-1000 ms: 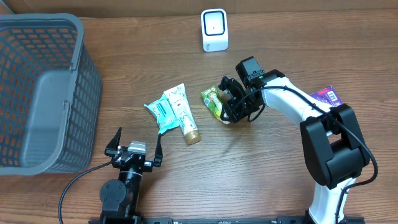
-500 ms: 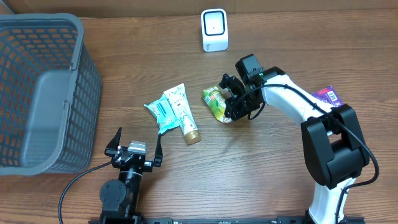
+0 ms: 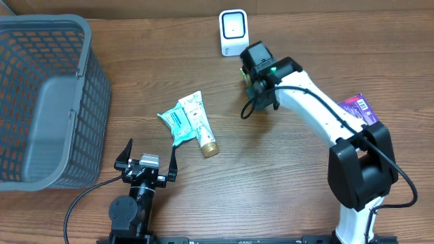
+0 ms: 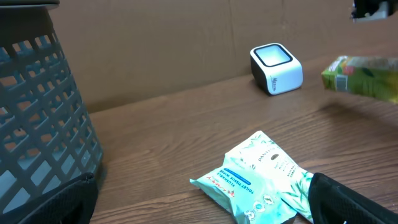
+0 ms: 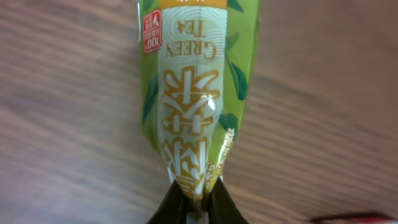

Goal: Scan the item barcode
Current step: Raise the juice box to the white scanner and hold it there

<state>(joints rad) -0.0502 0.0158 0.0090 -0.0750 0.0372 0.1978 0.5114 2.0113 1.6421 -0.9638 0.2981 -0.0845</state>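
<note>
From overhead, the right arm reaches across the desk (image 3: 285,176) toward the white barcode scanner (image 3: 234,32) at the far edge. The right end effector (image 3: 254,76) hangs close in front of the scanner. The wrist hides most of what it carries; only a green sliver at its left side seems to be the green tea packet (image 3: 243,70). The left end effector (image 3: 149,157) sits at the near edge with its fingers spread wide and nothing between them. Beyond it lie a teal wet-wipes pack (image 3: 176,120) and a tube with a gold cap (image 3: 202,130), touching each other. A grey plastic basket (image 3: 88,61) stands at the far left, and a purple packet (image 3: 357,106) lies by the right arm.

The left wrist camera looks over the wipes pack toward the scanner, which stands before a cardboard wall (image 4: 155,43). The green tea packet hangs in the air to the right of the scanner, clear of the desk. The basket fills the left side.

The right wrist camera shows the black fingertips (image 5: 217,205) pinched on the packet's narrow sealed end. "GREEN TEA" is printed on the packet's face, and blurred wood grain lies below it.
</note>
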